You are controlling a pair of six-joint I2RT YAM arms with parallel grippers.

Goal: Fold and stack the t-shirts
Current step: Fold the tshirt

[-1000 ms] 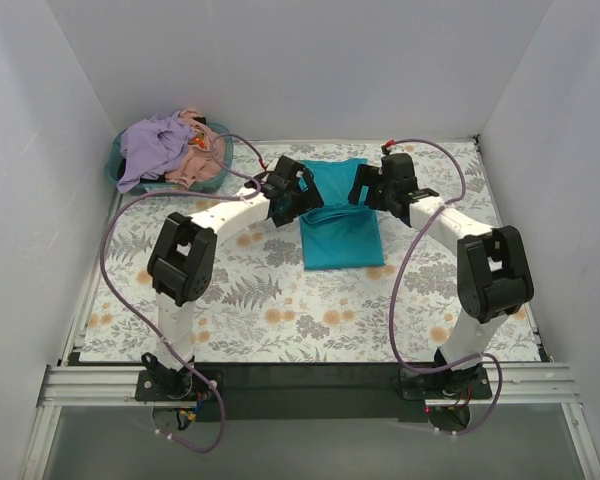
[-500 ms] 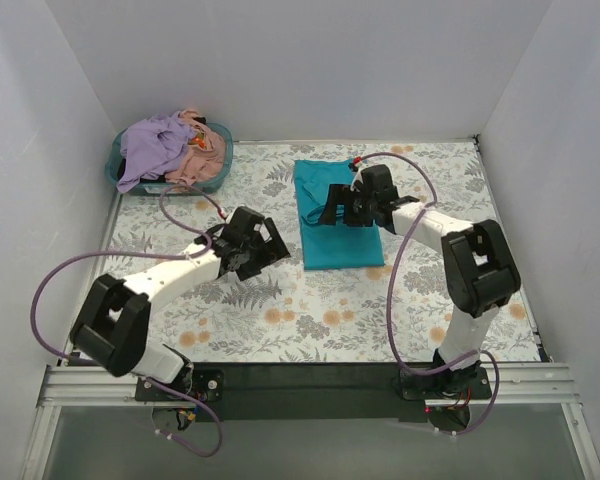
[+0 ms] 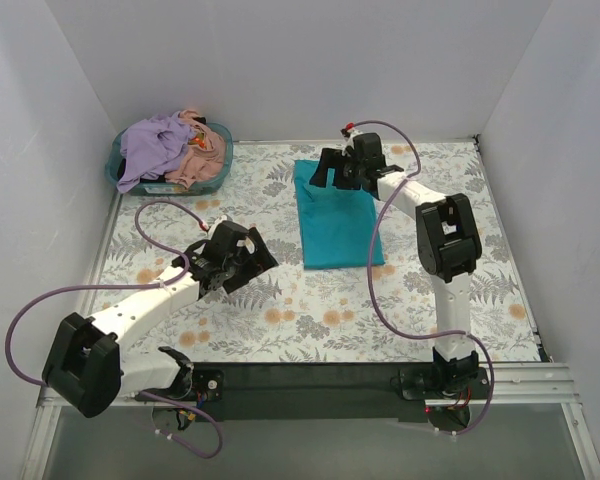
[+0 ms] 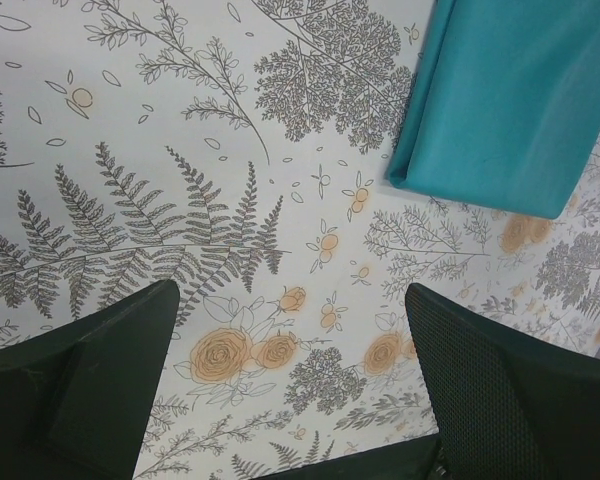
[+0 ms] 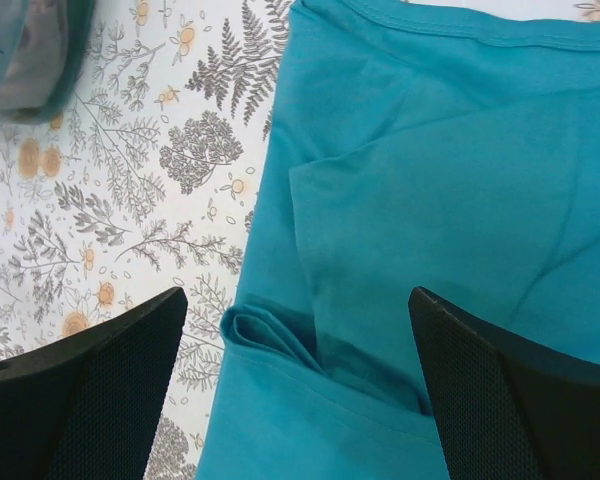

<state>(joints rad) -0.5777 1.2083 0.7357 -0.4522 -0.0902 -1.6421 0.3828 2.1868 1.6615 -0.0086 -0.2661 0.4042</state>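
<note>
The teal shirt (image 3: pixel 338 215) lies folded in the middle of the worktop (image 3: pixel 310 325). The right end effector (image 3: pixel 325 172), released, is over its far-left corner. The left end effector (image 3: pixel 244 258), released, is near-left of it, apart.

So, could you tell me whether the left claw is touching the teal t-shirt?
Apart. In the left wrist view the left claw is open over the floral cloth, with the teal t-shirt lying clear of it, patterned cloth between.
</note>
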